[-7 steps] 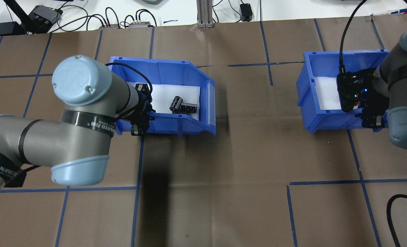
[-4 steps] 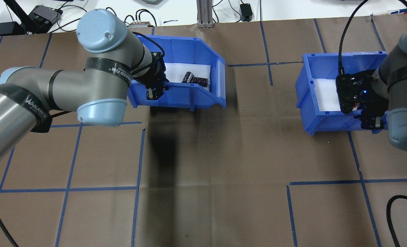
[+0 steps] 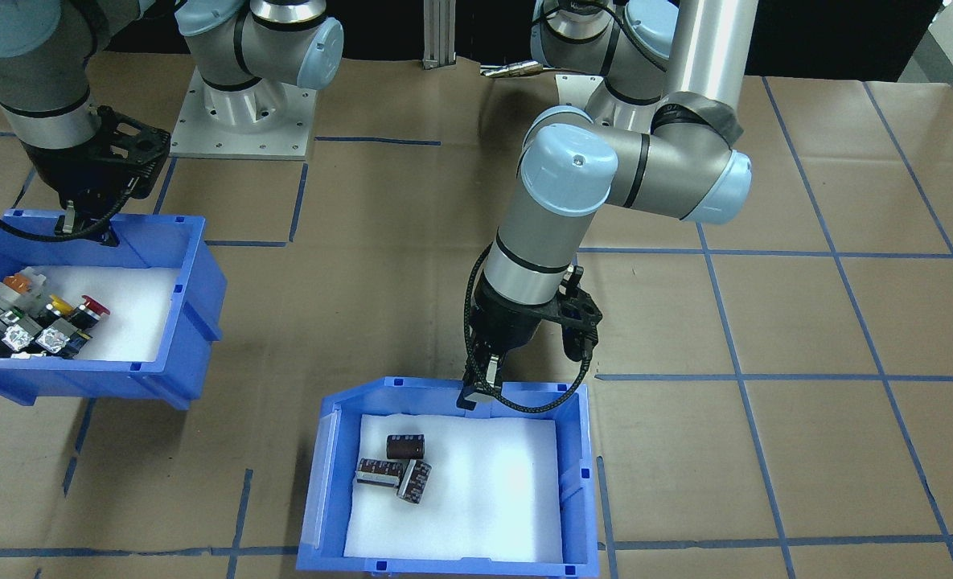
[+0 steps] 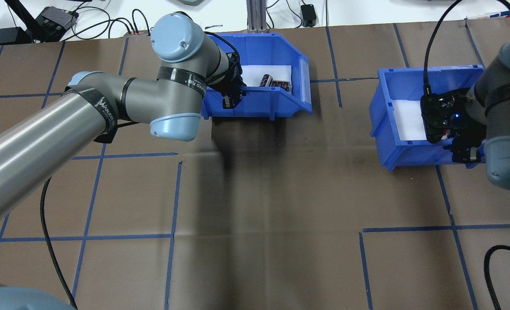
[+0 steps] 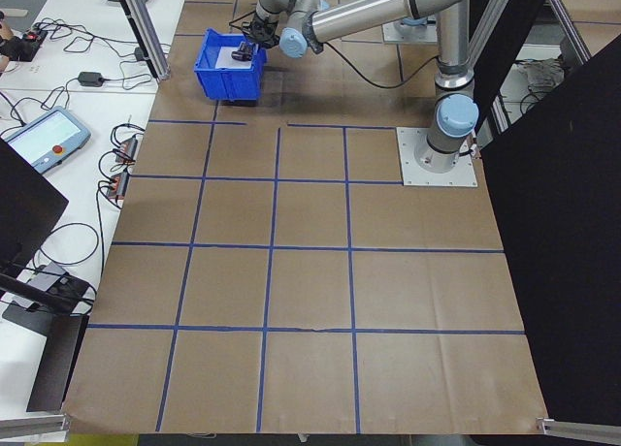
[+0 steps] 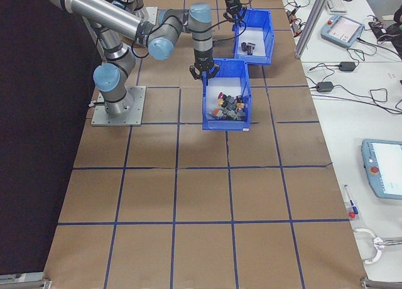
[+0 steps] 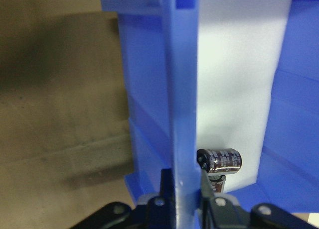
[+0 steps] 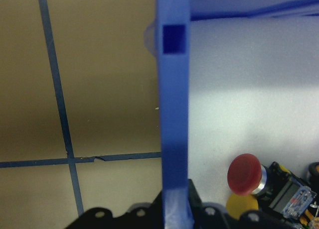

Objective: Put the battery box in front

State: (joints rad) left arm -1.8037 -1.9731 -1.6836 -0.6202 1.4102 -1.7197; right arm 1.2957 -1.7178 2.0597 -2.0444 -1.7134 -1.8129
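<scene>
The battery box (image 4: 259, 106), a blue bin with a white foam floor, sits at the table's far edge, left of centre in the overhead view. Three dark brown cylinders (image 3: 402, 469) lie on its foam. My left gripper (image 4: 231, 101) is shut on the box's near wall (image 7: 182, 89), one finger inside and one outside. In the front-facing view the box (image 3: 327, 482) is at the bottom centre under the left gripper (image 3: 476, 394). My right gripper (image 4: 465, 153) is shut on the wall (image 8: 174, 114) of the other blue bin (image 4: 384, 120), which holds colourful push-button switches (image 3: 26, 322).
Cables and small devices (image 4: 57, 17) and an aluminium post (image 4: 255, 17) lie just beyond the battery box, past the table's far edge. A black cable (image 4: 493, 267) loops at the near right. Blue tape lines grid the brown tabletop (image 4: 263, 206).
The left arm has carried the battery box away from the robot and to the right, up to the table's far edge. The right arm and the switch bin have barely moved.
</scene>
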